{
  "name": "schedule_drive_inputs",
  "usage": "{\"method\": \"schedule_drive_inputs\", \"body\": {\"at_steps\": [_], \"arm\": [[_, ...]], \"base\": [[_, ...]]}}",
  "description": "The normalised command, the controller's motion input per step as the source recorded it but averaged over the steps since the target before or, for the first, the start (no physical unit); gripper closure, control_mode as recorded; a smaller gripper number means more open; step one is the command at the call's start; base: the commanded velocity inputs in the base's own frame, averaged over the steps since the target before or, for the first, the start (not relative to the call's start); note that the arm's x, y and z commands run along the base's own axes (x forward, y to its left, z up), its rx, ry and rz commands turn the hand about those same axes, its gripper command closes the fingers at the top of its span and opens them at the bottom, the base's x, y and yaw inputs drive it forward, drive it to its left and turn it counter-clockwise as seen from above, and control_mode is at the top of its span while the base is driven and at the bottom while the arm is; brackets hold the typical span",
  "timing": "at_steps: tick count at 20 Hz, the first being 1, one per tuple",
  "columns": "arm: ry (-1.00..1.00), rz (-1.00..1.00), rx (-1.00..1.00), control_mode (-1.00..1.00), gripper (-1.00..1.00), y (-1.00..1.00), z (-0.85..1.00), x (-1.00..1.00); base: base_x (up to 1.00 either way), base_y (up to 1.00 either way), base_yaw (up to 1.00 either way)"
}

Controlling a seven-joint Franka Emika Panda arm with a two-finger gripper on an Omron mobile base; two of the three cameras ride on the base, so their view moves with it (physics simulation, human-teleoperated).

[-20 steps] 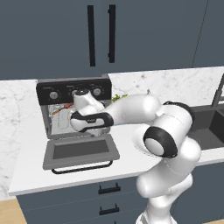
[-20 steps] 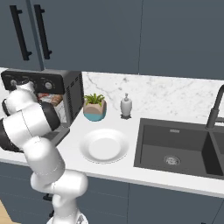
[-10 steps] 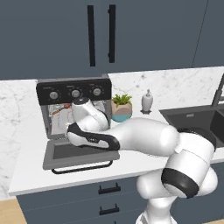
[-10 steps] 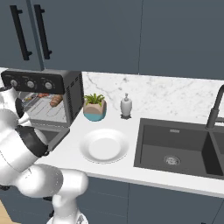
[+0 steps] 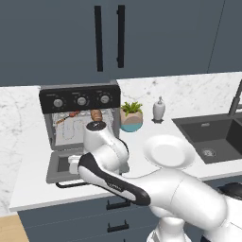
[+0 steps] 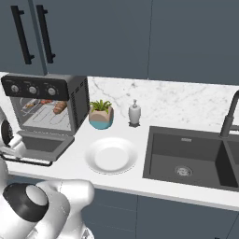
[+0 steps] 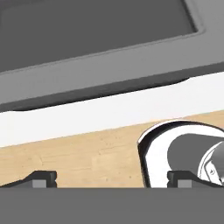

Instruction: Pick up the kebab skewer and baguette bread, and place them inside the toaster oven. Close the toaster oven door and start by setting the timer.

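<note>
The toaster oven (image 5: 80,100) (image 6: 46,88) stands at the counter's left. The toaster oven door (image 5: 60,166) (image 6: 41,143) (image 7: 92,30) lies folded down flat. On the wire rack inside lie the kebab skewer (image 5: 67,116) (image 6: 39,102) at the left and the baguette bread (image 5: 96,115) (image 6: 59,107) at the right. My arm reaches down over the door, and my gripper (image 5: 73,164) (image 7: 111,180) hangs open and empty at the door's front edge. Its fingertips (image 7: 43,178) stand wide apart. Past them show the counter's lip and the wooden floor.
To the right of the oven stand a potted plant (image 5: 131,117) (image 6: 101,115) and a soap bottle (image 5: 159,110) (image 6: 134,113). A white plate (image 5: 168,152) (image 6: 111,155) lies near the counter's front. The dark sink (image 5: 212,134) (image 6: 189,156) is at the far right.
My arm has swung from the oven's mouth down and forward to the front edge of the open door. The jaws have stayed open, and the food has not moved.
</note>
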Motion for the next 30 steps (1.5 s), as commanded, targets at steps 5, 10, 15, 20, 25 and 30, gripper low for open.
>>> {"method": "schedule_drive_inputs", "body": {"at_steps": [5,10,15,20,25,30], "arm": [[0.05,0.28,0.0,-1.0,-1.0,0.0,-0.04,-0.41],[0.04,0.23,0.0,-1.0,-1.0,0.01,-0.22,0.01],[0.0,0.16,0.0,-1.0,-1.0,0.02,-0.16,0.18],[0.0,0.06,-0.02,-1.0,-1.0,0.08,-0.17,0.15],[0.0,0.0,0.0,-1.0,-1.0,0.1,-0.16,0.21],[-0.01,-0.03,0.0,-1.0,-1.0,0.07,-0.12,0.24]], "base": [[0.0,0.0,0.0],[0.0,0.0,0.0],[0.0,0.0,0.0],[0.0,0.0,0.0],[0.0,0.0,0.0],[0.0,0.0,0.0]]}}
